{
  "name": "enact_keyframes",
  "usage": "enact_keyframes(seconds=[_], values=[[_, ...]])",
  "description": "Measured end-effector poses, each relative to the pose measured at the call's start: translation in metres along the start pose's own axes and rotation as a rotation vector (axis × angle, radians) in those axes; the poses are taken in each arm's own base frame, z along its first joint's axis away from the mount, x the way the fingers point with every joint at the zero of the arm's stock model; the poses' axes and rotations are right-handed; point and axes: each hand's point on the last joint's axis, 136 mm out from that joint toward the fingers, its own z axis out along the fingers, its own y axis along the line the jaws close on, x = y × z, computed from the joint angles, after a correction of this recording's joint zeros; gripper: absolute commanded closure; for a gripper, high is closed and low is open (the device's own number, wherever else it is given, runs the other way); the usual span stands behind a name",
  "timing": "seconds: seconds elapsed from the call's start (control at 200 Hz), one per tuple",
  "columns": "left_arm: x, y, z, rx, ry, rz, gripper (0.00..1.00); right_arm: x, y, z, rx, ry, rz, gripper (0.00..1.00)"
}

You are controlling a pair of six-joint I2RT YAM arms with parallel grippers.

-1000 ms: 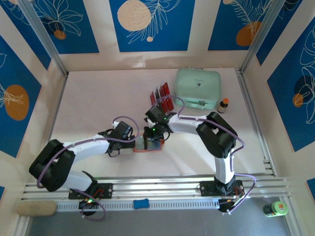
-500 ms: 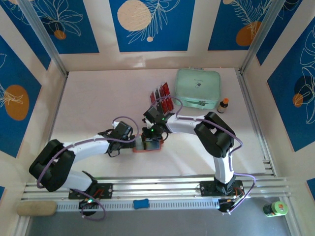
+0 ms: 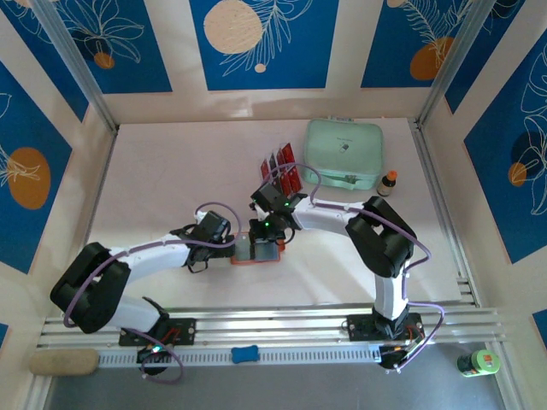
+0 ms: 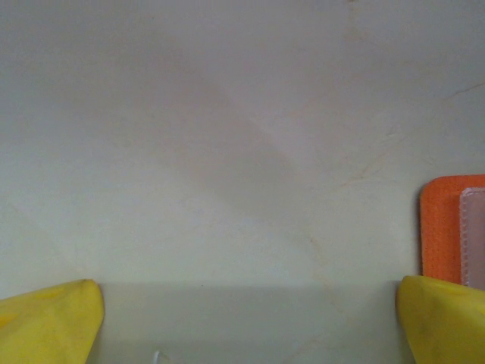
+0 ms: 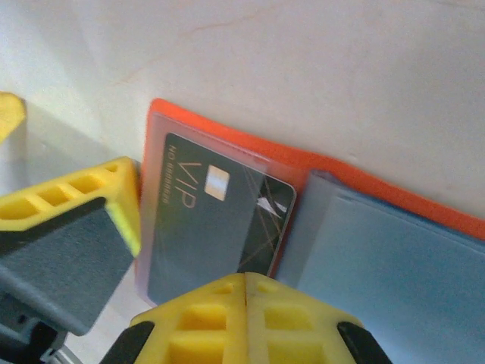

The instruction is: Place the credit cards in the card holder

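Note:
The orange card holder (image 3: 256, 255) lies open on the table between the two arms. A black credit card (image 5: 204, 227) marked VIP sits in its left pocket, mostly under a translucent sleeve, with one corner showing. My right gripper (image 5: 244, 284) is shut at the card's near edge. More red and black credit cards (image 3: 282, 169) stand in a clear rack behind. My left gripper (image 4: 246, 326) is open wide over bare table, its right fingertip (image 4: 443, 318) against the holder's orange corner (image 4: 443, 227). From above, it (image 3: 232, 248) sits at the holder's left edge.
A mint-green case (image 3: 344, 154) stands at the back right with a small brown bottle (image 3: 389, 182) beside it. The holder's grey inner flap (image 5: 394, 258) lies to the card's right. A green bottle (image 3: 479, 362) and a blue block (image 3: 245, 353) sit beyond the front rail.
My right gripper shifted slightly over the card holder and back. The left arm has not moved.

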Motion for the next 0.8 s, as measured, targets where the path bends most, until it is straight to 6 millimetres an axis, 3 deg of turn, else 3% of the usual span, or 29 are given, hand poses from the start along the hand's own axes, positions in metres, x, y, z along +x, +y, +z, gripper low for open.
enact_keyframes(seconds=[0.23,0.44,0.8], values=[[0.000,0.000,0.000,0.000,0.000,0.000,0.00,0.002,-0.004,0.011,0.039,0.027,-0.014,0.98],[0.001,0.000,0.000,-0.001,0.001,0.001,0.00,0.002,0.008,0.023,0.044,0.050,-0.053,1.00],[-0.014,0.001,-0.013,0.034,-0.047,-0.032,0.00,0.005,0.009,0.024,0.047,0.057,-0.057,1.00]])
